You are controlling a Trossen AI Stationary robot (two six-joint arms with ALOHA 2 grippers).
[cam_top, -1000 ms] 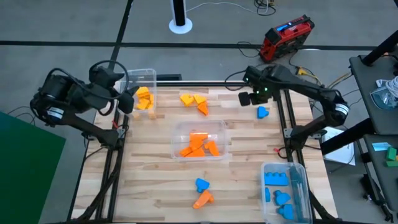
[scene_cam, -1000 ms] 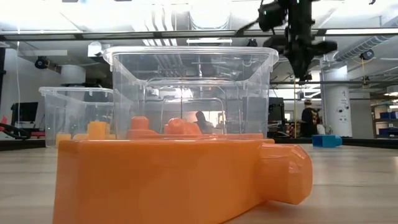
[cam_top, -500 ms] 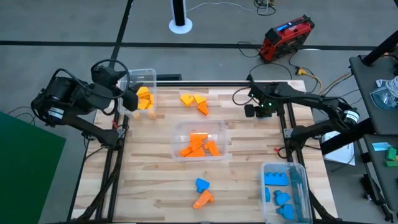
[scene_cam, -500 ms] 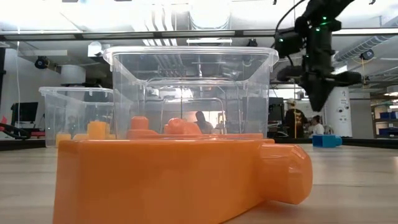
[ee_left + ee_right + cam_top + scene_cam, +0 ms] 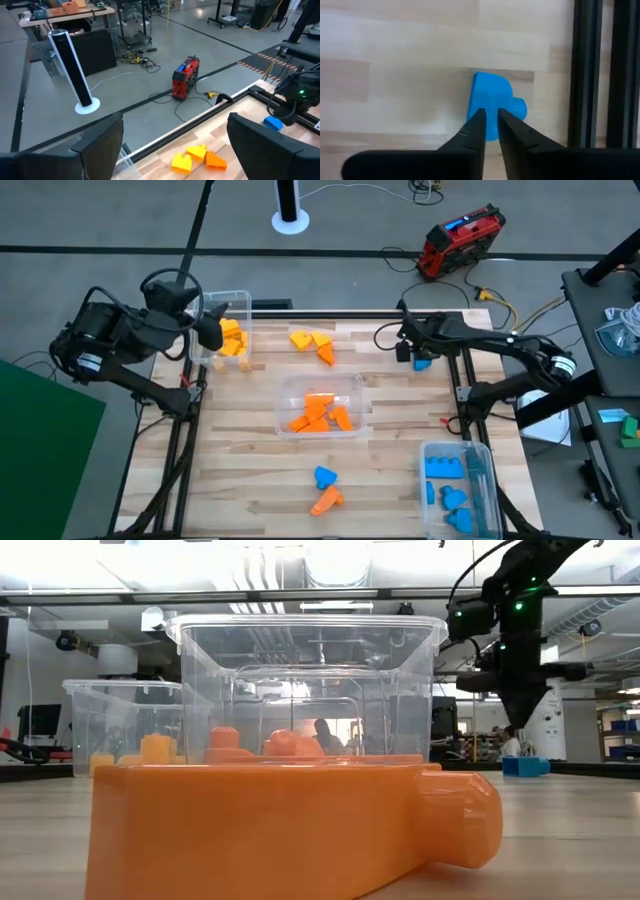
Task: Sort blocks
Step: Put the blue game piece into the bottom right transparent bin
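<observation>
Since a second ago the right gripper (image 5: 408, 352) has swung down over the blue block (image 5: 490, 110) at the bench's 2 o'clock, fingers nearly closed, left gripper (image 5: 213, 332) wide open; six blocks remain unsorted.

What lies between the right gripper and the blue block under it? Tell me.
Nothing: in the right wrist view the right gripper hangs directly over the blue block, its nearly closed fingers apart from it, with bare wooden table around.

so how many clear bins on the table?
3: yellow-block bin at far left corner, orange-block bin at centre, blue-block bin at near right corner.
</observation>
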